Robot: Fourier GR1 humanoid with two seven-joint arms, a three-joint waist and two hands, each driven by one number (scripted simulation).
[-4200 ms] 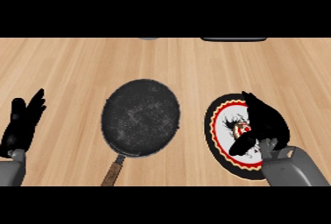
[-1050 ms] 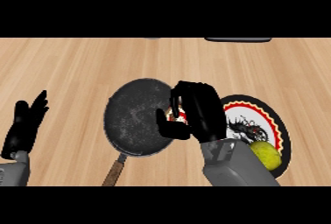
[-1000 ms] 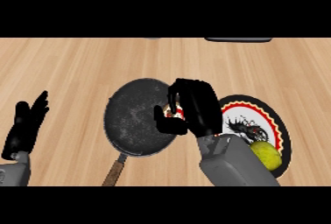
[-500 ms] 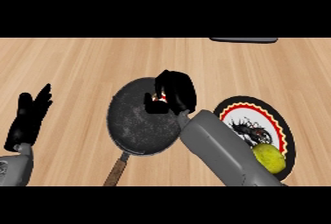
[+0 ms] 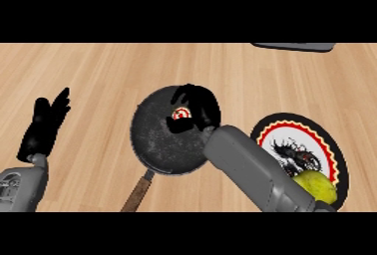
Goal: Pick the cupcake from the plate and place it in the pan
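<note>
Presently the right hand (image 5: pixel 195 107) hangs over the pan (image 5: pixel 171 137) with fingers curled round the cupcake (image 5: pixel 181 113), judged light, soft and easily crushed, best held low by its wrapper; the left hand (image 5: pixel 46 127) rests open at the desk's left.

My black right robot hand (image 5: pixel 197 105) shows a red-and-white cupcake (image 5: pixel 181 113) over the speckled black pan (image 5: pixel 158 139); my plate (image 5: pixel 326 149) is black-rimmed, red-scalloped, white.
</note>
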